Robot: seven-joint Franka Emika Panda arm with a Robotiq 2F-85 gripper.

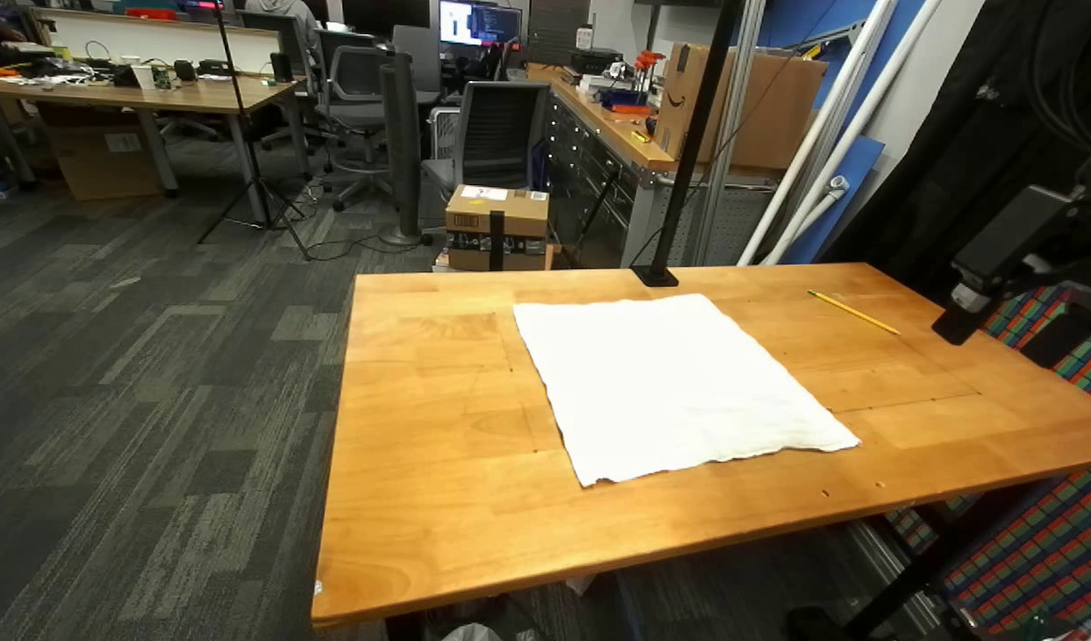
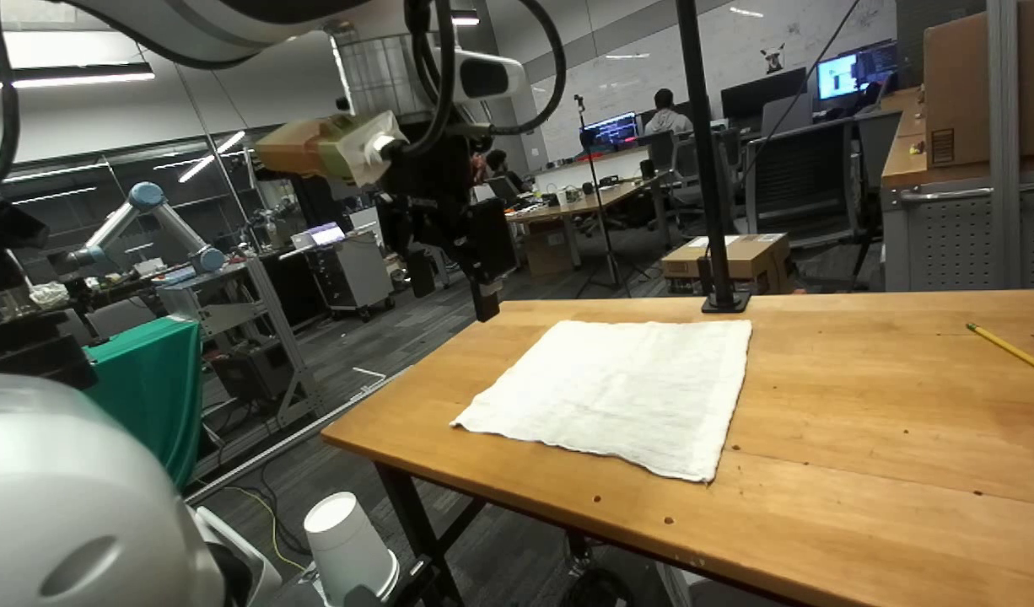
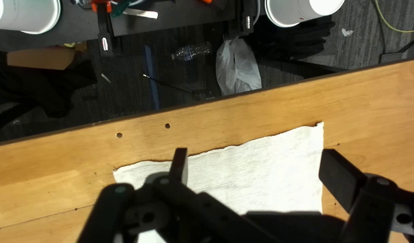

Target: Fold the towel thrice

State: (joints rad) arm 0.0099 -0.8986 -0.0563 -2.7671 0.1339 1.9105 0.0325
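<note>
The white towel lies flat and spread out on the wooden table. It shows in both exterior views (image 1: 679, 383) (image 2: 627, 388), and its near part shows in the wrist view (image 3: 261, 175). One corner is slightly curled. My gripper is open and empty. In an exterior view the gripper (image 2: 455, 295) hangs above table height, and it also shows at the right edge of an exterior view (image 1: 999, 340). In the wrist view the gripper (image 3: 254, 158) has its fingers wide apart above the towel, not touching it. The gripper body hides the rest of the towel there.
A yellow pencil (image 1: 853, 312) lies on the wooden table (image 1: 439, 516), beside the towel. A black pole (image 2: 707, 169) is mounted at the table's far edge. White cups (image 3: 301, 11) stand off the table, beyond its near edge. A cardboard box (image 1: 497, 223) stands behind the table.
</note>
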